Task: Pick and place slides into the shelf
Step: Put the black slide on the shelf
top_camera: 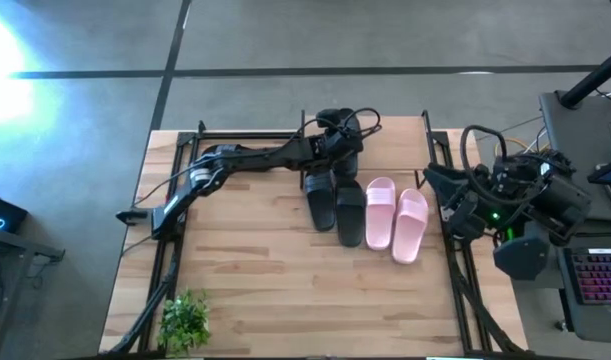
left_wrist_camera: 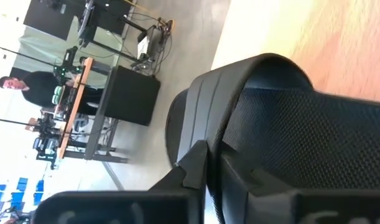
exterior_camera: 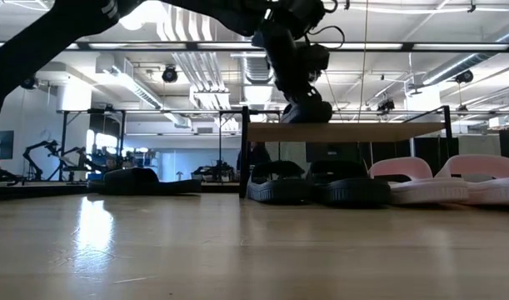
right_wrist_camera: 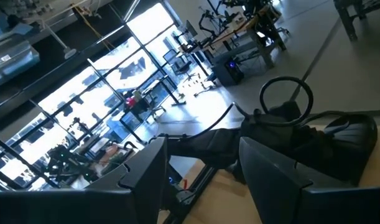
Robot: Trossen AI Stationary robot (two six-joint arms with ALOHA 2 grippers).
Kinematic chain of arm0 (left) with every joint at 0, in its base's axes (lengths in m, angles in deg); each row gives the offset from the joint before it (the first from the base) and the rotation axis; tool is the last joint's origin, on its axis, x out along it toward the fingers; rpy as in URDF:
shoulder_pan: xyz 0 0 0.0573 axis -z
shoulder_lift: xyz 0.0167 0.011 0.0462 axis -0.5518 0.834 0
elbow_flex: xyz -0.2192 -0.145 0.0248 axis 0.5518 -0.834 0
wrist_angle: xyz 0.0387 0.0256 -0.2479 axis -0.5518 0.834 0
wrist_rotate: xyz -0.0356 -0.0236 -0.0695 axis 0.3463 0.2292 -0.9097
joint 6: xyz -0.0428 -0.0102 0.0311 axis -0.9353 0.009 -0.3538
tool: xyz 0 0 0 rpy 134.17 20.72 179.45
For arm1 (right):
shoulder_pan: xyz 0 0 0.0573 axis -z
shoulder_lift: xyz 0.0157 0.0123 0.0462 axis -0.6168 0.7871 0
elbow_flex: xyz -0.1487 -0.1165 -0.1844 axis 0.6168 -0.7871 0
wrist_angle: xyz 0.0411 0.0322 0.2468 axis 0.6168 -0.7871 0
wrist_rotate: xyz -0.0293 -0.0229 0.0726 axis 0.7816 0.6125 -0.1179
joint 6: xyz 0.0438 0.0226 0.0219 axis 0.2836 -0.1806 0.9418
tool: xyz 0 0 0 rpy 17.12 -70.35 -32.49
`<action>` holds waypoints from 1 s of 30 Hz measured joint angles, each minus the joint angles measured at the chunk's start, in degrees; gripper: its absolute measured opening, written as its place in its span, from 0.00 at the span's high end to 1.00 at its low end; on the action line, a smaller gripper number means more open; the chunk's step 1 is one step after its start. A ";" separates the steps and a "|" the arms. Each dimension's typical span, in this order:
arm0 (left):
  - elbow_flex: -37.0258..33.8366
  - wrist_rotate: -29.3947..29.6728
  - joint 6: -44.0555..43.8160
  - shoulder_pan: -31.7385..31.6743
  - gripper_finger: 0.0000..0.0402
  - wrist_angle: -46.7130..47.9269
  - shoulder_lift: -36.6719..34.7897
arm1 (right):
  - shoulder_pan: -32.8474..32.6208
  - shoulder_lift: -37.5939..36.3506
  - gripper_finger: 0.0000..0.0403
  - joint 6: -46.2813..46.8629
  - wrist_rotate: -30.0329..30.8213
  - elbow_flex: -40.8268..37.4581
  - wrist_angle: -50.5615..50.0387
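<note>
**Left arm sets a black slide on the shelf top**

The left gripper [top_camera: 343, 135] reaches across the tabletop [top_camera: 255, 270] to the shelf [exterior_camera: 346, 132] at the far edge, its fingers [left_wrist_camera: 196, 165] pinching a black slide [left_wrist_camera: 283, 124] by the strap. In the low view the gripper hangs over the light plank, and the held slide's sole [exterior_camera: 306, 111] sits on or just above the plank; contact cannot be told. In the high view this slide lies on the shelf's top near its left end.

Four more slides stand in a row on the tabletop in front of the shelf: two black ones [top_camera: 335, 205] side by side, then two pale pink ones [top_camera: 395, 215] to their right. In the low view the black pair [exterior_camera: 312, 185] rests partly under the shelf's plank, and the pink pair [exterior_camera: 446, 179] lies beside it.

The right gripper [right_wrist_camera: 202, 168] waits at the table's right edge, well apart from the slides, its fingers spread. A small green plant [top_camera: 185, 320] stands at the near left corner.
</note>
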 joint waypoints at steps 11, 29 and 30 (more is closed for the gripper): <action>0.22 1.16 0.61 0.04 0.63 -2.98 -0.33 | 0.00 0.29 0.52 0.16 -1.34 -0.14 -0.02; -0.42 6.72 -12.65 10.56 0.53 25.03 -12.53 | 0.00 0.13 0.52 -0.48 -1.48 -0.24 -0.27; -0.42 4.87 -17.93 11.50 0.53 28.69 -14.47 | 0.00 0.13 0.52 -0.49 -1.47 -0.24 -0.31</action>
